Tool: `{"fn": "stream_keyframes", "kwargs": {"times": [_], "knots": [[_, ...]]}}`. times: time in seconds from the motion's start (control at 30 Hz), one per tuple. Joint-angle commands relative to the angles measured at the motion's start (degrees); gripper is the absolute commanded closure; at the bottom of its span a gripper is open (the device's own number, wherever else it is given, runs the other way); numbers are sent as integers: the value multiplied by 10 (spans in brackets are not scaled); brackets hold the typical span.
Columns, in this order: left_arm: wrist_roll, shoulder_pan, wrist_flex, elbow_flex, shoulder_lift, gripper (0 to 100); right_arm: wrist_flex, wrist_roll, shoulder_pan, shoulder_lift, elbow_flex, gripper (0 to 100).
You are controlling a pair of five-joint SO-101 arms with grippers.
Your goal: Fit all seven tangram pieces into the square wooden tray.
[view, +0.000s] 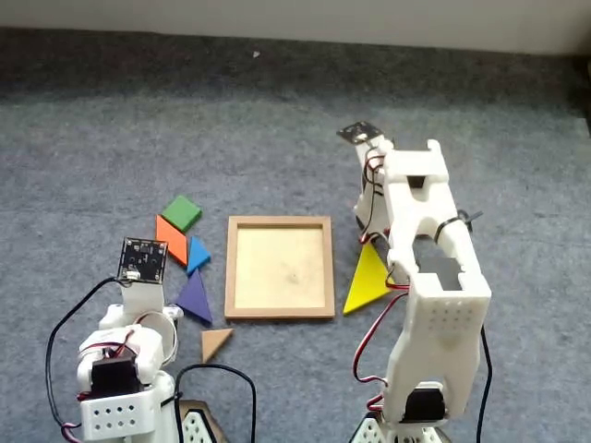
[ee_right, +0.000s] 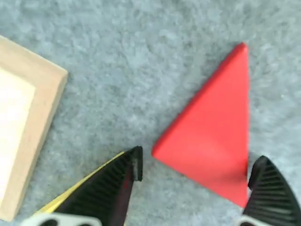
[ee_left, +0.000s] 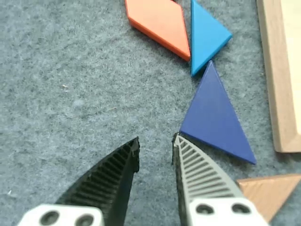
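The floor is a soft grey carpet (view: 92,138), and the square wooden tray (view: 277,221) sits in the middle of it with nothing inside. The right gripper (ee_right: 198,165) is wide open and holds nothing. Its two fingers stand on either side of the red triangle (ee_right: 211,136), which lies flat on the carpet near a corner of the tray but not touching it. The yellow triangle (view: 367,277) lies just beside the tray on the same side. I think the job right now is to pick up the red triangle. To do it well, the fingers should go down until they almost touch the carpet, because the piece is thin and flat. They should squeeze on two edges, not on a pointy tip, or it may slip or spin. Then it should be lifted straight up, high enough to clear the tray's rim. The left gripper (ee_left: 155,140) is a little open and empty too, over bare carpet just beside the dark blue triangle (ee_left: 214,117). The light blue triangle (ee_left: 204,35), orange piece (ee_left: 160,21), tan triangle (ee_left: 265,193) and green square (view: 182,212) wait on that side of the tray.
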Motion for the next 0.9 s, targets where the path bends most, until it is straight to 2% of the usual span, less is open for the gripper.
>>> {"fn": "stream_keyframes", "kwargs": {"times": [0.0,0.37,0.5,0.87], "knots": [[4,4,-8,11,-16,867,8,5,-1,-5,-30,649],[4,-7,-8,11,-16,867,-51,6,2,-3,-29,649],[4,-35,-8,11,-16,867,-52,6,8,-5,-30,649],[4,-36,-8,11,-16,867,-24,9,17,-4,-17,649]]}}
